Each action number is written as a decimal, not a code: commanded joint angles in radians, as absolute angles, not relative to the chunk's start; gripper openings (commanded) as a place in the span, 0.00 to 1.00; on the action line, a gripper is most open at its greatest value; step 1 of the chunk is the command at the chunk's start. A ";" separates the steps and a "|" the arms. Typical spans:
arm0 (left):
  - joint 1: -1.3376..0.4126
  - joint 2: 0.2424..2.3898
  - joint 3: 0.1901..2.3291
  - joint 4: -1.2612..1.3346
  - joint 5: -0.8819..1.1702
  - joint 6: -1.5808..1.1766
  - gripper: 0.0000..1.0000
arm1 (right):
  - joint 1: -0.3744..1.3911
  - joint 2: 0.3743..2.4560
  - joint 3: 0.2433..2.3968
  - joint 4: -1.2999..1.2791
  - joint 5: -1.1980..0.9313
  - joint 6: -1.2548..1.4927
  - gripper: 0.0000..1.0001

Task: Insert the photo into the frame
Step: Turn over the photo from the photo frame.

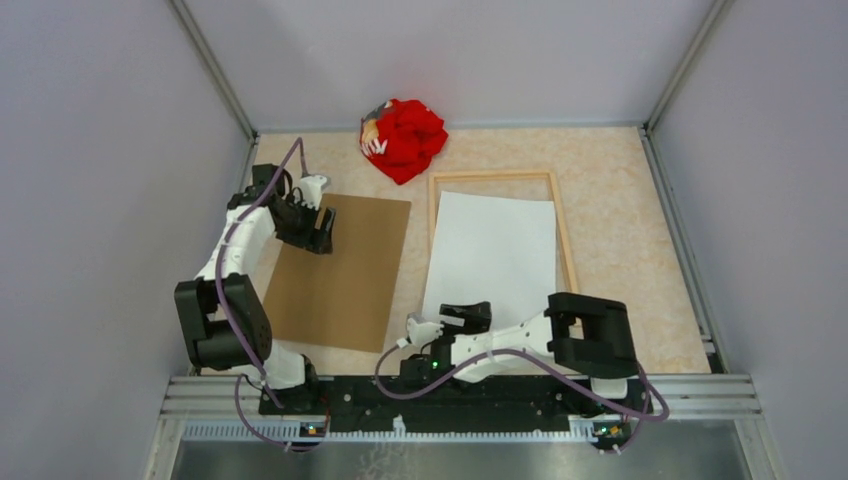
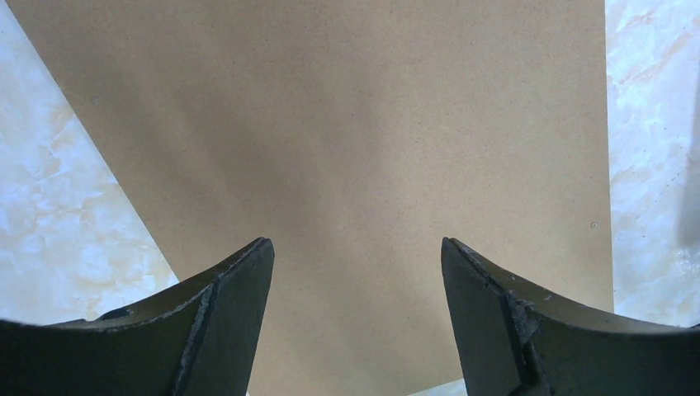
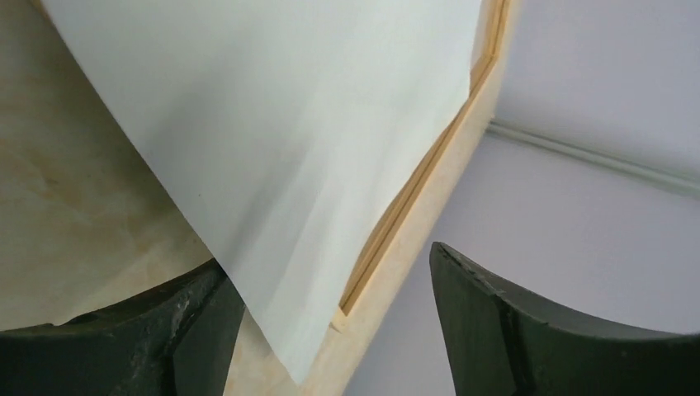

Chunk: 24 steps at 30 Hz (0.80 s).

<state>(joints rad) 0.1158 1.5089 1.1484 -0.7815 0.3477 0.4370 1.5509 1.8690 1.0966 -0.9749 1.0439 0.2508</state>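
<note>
Top external: left tool (image 1: 321, 236), right tool (image 1: 462, 315) both released; photo (image 1: 495, 250) white-side-up over frame (image 1: 490, 175); cloth (image 1: 405, 140) lettering perhaps illegible.

Left tool (image 2: 355, 246) and right tool (image 3: 328, 257) both gape wide.

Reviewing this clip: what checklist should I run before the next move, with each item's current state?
1. The right gripper is free of the photo: ok, jaws apart, nothing clamped.
2. The photo lies flat inside the frame: not ok, askew, near corner over the moulding.
3. Print side down: cannot tell, only white shows.
4. The left gripper is empty: ok, open above the brown board.
5. The red cloth is apart from the frame: ok.
</note>
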 commanded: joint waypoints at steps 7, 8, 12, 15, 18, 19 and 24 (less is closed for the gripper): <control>0.115 1.449 1.164 -0.813 0.360 0.466 0.81 | 1.573 1.615 1.132 -1.044 0.701 0.708 0.98; 0.115 1.449 1.163 -0.812 0.357 0.466 0.81 | 1.579 1.589 1.114 -1.031 0.655 0.733 0.99; 0.114 1.455 1.164 -0.807 0.359 0.468 0.81 | 1.585 1.442 1.017 -0.963 0.490 0.858 0.99; 0.113 1.459 1.164 -0.808 0.365 0.469 0.81 | 1.540 1.269 0.942 -0.965 0.434 1.021 0.99; 0.109 1.461 1.161 -0.807 0.365 0.472 0.81 | 1.465 1.008 0.809 -0.919 0.386 1.232 0.99; 0.106 1.462 1.161 -0.807 0.362 0.472 0.81 | 1.436 0.904 0.752 -0.901 0.371 1.302 0.99; 0.088 1.461 1.158 -0.799 0.354 0.461 0.81 | 1.294 0.492 0.569 -1.034 0.368 1.523 0.99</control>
